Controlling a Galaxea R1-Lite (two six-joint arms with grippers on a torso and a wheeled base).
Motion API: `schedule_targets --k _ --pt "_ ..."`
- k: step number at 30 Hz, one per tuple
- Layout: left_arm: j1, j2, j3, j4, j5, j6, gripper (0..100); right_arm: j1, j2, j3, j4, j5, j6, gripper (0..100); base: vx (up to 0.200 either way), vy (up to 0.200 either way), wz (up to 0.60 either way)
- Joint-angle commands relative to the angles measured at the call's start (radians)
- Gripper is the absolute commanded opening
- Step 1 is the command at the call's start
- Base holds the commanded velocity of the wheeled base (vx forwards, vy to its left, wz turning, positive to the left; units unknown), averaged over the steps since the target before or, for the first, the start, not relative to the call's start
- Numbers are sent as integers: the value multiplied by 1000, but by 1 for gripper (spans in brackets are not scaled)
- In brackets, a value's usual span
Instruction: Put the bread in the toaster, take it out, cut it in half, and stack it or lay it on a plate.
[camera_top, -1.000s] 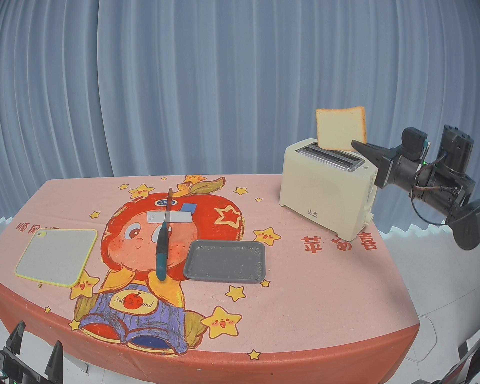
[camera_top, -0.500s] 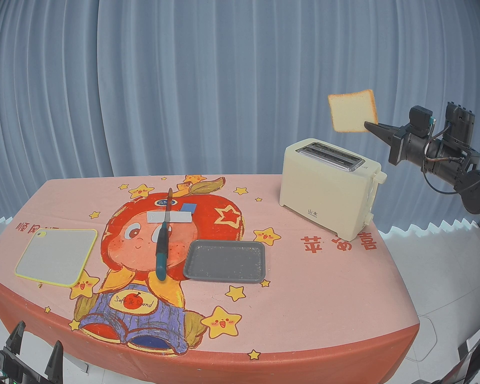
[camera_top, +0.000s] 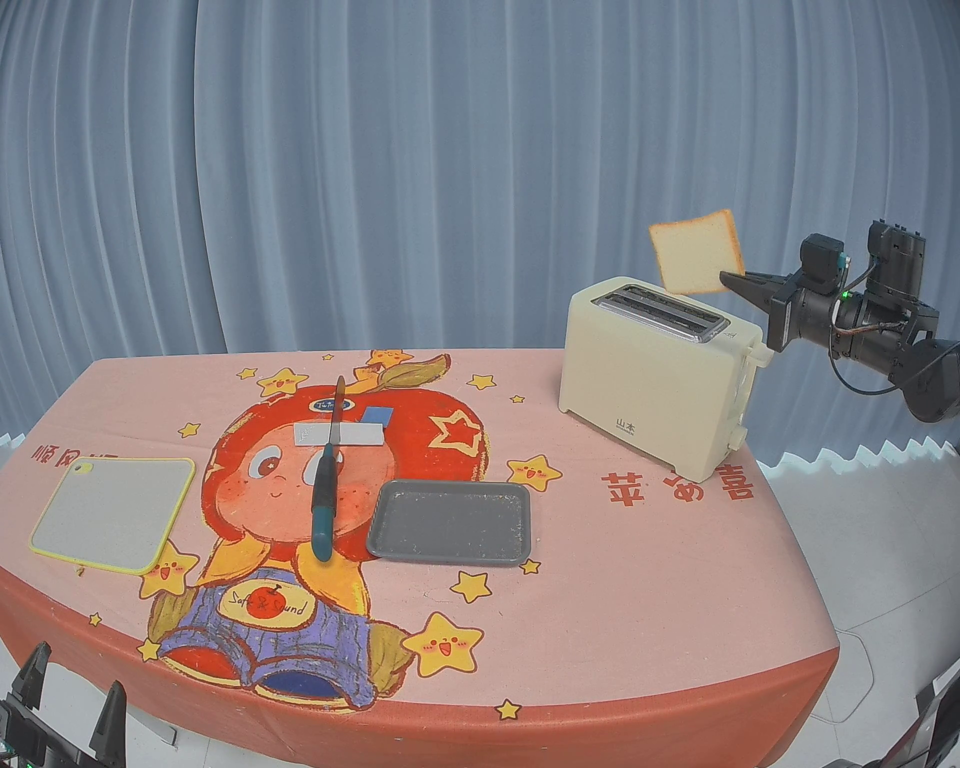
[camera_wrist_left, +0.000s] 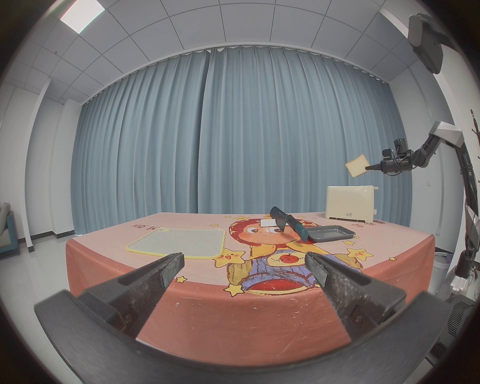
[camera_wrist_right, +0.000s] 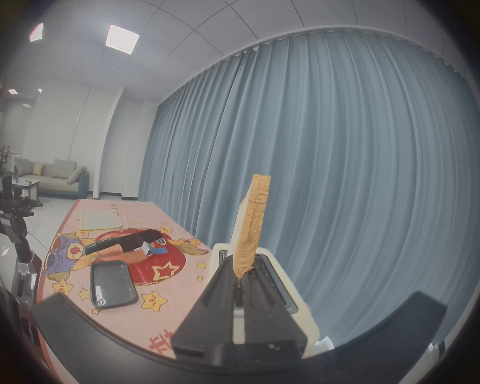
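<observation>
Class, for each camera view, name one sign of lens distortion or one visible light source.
Head view: the curtain folds bow outward and the table edge curves. Left wrist view: dark rounded corners, and one lit ceiling panel. Right wrist view: the curtain top arcs, and more ceiling lights glow.

Bread (camera_top: 695, 251) is cream, brown-crusted; toaster (camera_top: 650, 385) cream; plate (camera_top: 450, 522) dark grey; knife (camera_top: 326, 475) handle teal; cutting board (camera_top: 112, 512) pale grey, yellow-rimmed; tablecloth (camera_top: 620, 580) pink with yellow stars.
</observation>
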Motion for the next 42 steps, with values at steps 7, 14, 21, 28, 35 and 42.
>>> schedule_targets --k 7,14,21,28,35,42 --pt "1 2 18 -1 0 0 100 -7 13 -25 118 1 -88 0 0 0 0" --pt "1 2 18 -1 0 0 100 -9 23 -37 121 -1 -101 0 0 0 0" --pt "1 2 18 -1 0 0 100 -9 49 -45 128 -7 -105 0 0 0 0" --pt "1 2 18 -1 0 0 100 -12 75 -72 128 -9 -105 0 0 0 0" --pt "1 2 18 -1 0 0 100 -18 82 -81 130 -9 -118 0 0 0 0" --pt "1 2 18 -1 0 0 100 -18 89 -80 130 -9 -127 0 0 0 0"
